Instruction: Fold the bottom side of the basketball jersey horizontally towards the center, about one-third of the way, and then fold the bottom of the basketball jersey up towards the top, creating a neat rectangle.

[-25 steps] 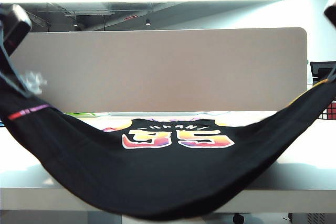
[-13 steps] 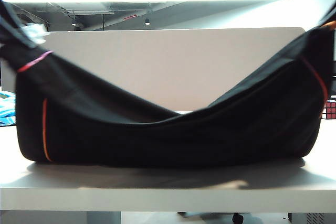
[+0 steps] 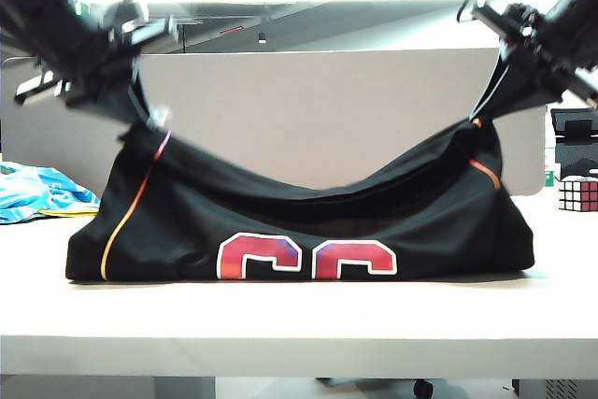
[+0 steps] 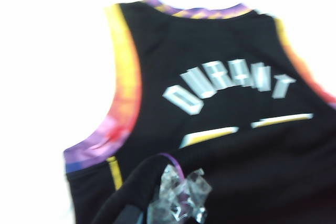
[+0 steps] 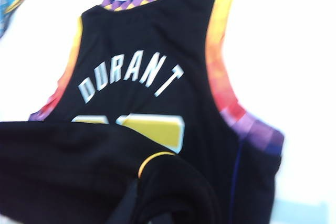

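Note:
The black basketball jersey point(image 3: 308, 221) lies on the white table point(image 3: 299, 315), its bottom part lifted and doubled over, with the lower halves of the red numbers facing the camera. My left gripper point(image 3: 149, 123) pinches the hem's left corner above the table. My right gripper point(image 3: 484, 117) pinches the right corner at a similar height. The hem sags between them. In the left wrist view the basketball jersey point(image 4: 226, 77) shows white lettering, and the left gripper point(image 4: 176, 203) is shut on a black fold. In the right wrist view, cloth of the basketball jersey point(image 5: 142, 77) drapes over the right gripper point(image 5: 157, 208) and hides its jaws.
A light-blue cloth with yellow trim point(image 3: 37, 195) lies at the table's left end. A colour cube point(image 3: 577, 193) stands at the right end. A beige partition point(image 3: 318, 109) runs along the back of the table. The table's front edge point(image 3: 299, 343) is close to the fold.
Both grippers have carried the hem up from the near side and away over the jersey. The upper layer is still held up above the table with the number bottoms showing.

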Tool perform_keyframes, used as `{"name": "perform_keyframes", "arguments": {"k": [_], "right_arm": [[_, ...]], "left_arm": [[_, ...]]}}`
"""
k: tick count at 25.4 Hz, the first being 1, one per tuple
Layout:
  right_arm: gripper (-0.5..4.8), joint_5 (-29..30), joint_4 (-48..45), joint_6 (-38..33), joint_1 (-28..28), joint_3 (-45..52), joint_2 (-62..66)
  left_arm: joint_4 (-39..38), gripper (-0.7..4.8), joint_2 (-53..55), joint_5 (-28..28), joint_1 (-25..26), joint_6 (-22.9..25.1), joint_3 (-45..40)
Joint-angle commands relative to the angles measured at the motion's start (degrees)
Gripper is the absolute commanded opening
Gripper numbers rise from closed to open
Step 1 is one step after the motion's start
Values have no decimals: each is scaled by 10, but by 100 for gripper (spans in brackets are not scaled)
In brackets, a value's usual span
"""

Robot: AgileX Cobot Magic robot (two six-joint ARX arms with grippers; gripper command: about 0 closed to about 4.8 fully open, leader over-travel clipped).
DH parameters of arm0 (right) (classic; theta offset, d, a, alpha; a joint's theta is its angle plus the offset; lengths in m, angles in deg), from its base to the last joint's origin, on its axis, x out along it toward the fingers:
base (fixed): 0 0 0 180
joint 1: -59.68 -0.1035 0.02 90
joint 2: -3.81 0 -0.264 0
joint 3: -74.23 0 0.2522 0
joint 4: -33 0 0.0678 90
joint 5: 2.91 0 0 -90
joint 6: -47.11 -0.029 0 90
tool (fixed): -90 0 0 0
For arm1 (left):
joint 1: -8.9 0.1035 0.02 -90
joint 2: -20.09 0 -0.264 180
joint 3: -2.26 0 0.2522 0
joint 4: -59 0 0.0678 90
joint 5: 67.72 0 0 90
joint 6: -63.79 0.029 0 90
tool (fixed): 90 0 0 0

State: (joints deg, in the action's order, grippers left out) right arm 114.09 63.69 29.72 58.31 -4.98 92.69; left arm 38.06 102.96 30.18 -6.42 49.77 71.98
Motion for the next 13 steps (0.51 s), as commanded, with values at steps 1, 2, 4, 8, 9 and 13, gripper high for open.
{"name": "perform_keyframes", "arguments": {"k": [1, 2, 4, 8, 9, 13], "right_arm": [[136, 7, -49, 24, 4, -11, 31], [228, 8, -59, 29, 4, -11, 37], [384, 10, -78, 28, 6, -11, 46], [376, 16, -57, 28, 21, -11, 36], [358, 21, -46, 28, 26, -11, 31], [335, 31, 48, 39, 40, -11, 7]], "left_arm": [[10, 13, 48, -1, 23, 6, 26], [11, 54, 57, -1, 28, 8, 27], [10, 159, 71, -2, 40, 29, 28], [-1, 272, 74, -2, 64, 83, 28], [-9, 283, 71, -2, 69, 82, 28], [-91, 283, 52, 14, 84, 80, 29]]}}
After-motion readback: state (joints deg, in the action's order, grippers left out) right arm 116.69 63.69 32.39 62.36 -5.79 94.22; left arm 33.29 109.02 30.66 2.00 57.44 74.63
